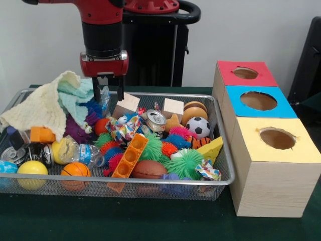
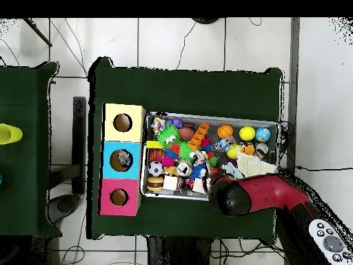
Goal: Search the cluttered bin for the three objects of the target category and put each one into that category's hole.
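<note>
- A clear water bottle (image 1: 80, 152) with a blue label lay on its side at the front left of the wire-mesh bin (image 1: 125, 184), between a yellow ball (image 1: 32, 169) and an orange basketball (image 1: 75, 170).
- The gripper (image 1: 108, 93) hung over the bin's far side, fingers apart, grasping nothing.
- The red-topped box's hole (image 1: 245, 73) stood farthest back.

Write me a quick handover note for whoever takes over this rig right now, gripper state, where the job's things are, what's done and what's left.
Gripper: open and empty, fingers lowered at the far side of the wire bin, beside the pale cloth.
Water bottle: one clearly visible, lying near the bin's front edge beside the orange basketball. Another shows at the gripper's fingers.
Red-topped box: farthest of the three boxes; nothing shows in its hole.
Done: something visible in the blue box's hole.
Left: find the bottles and drop each into the blue hole.
</note>
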